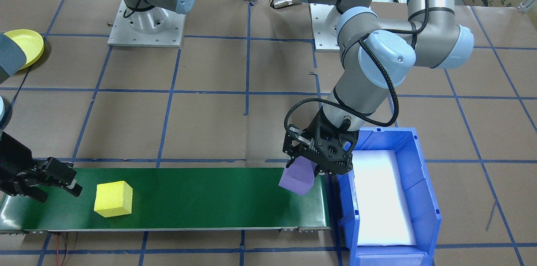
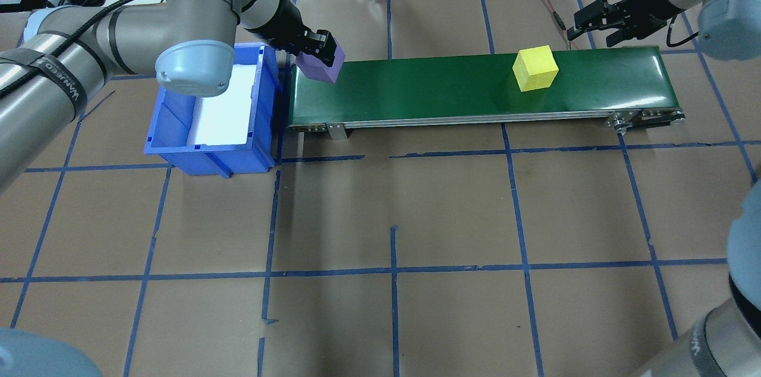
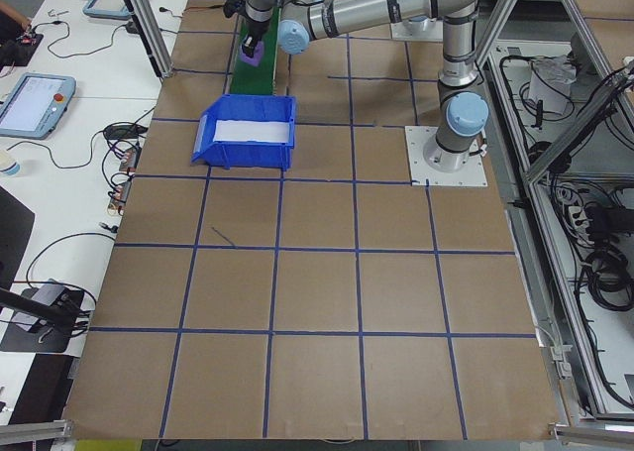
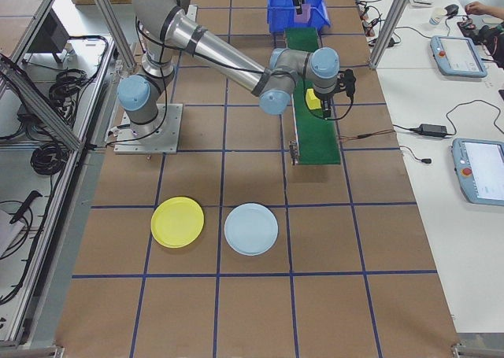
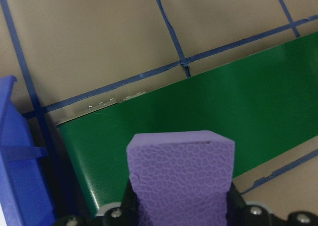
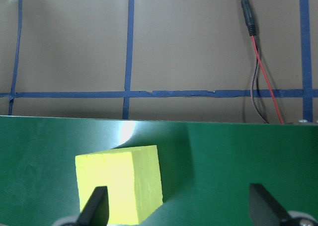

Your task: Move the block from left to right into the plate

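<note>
My left gripper (image 1: 303,168) is shut on a purple foam block (image 1: 297,180), tilted, just above the bin-side end of the green conveyor belt (image 1: 201,199); the left wrist view shows the same purple block (image 5: 181,171) between the fingers. A yellow block (image 1: 113,199) lies on the belt near its other end. My right gripper (image 1: 58,188) is open above the belt near that end, apart from the yellow block (image 6: 119,184), which sits ahead of its left finger. The yellow plate (image 4: 177,222) lies on the table far from the belt, on the right arm's side.
A blue bin (image 2: 172,127) with a white liner stands against the belt's left end. A light blue plate (image 4: 251,229) lies beside the yellow one. A red and black wire (image 6: 256,62) runs behind the belt. Brown paper with blue tape lines covers the table.
</note>
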You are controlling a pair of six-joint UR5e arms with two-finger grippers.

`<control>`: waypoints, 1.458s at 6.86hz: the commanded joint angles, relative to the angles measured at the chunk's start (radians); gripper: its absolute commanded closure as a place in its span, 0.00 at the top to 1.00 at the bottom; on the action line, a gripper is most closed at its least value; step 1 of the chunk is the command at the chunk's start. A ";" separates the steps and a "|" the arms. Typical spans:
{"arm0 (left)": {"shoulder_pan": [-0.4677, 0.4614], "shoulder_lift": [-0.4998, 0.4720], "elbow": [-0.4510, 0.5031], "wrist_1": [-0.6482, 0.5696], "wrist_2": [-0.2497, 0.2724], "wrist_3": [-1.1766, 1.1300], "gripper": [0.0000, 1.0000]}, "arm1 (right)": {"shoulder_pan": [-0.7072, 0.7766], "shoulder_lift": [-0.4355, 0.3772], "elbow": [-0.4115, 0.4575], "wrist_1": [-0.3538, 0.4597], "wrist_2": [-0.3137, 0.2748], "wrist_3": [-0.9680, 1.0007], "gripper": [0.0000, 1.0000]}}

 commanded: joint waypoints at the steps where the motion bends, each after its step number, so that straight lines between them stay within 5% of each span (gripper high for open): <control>1: 0.000 -0.057 0.000 0.056 0.048 0.003 0.54 | 0.000 0.002 0.025 -0.006 0.034 -0.006 1.00; 4: 0.000 -0.100 0.017 0.089 0.050 0.003 0.54 | 0.000 0.005 0.049 -0.008 0.034 -0.006 1.00; 6: 0.000 -0.088 0.019 0.087 0.051 -0.011 1.00 | -0.012 0.005 0.057 -0.010 0.022 -0.006 1.00; 8: 0.000 -0.029 0.033 0.040 0.102 -0.049 1.00 | -0.021 0.007 0.059 -0.010 0.019 -0.023 1.00; 10: 0.000 0.095 0.036 -0.111 0.130 -0.058 1.00 | -0.035 0.005 0.058 -0.035 -0.075 -0.031 1.00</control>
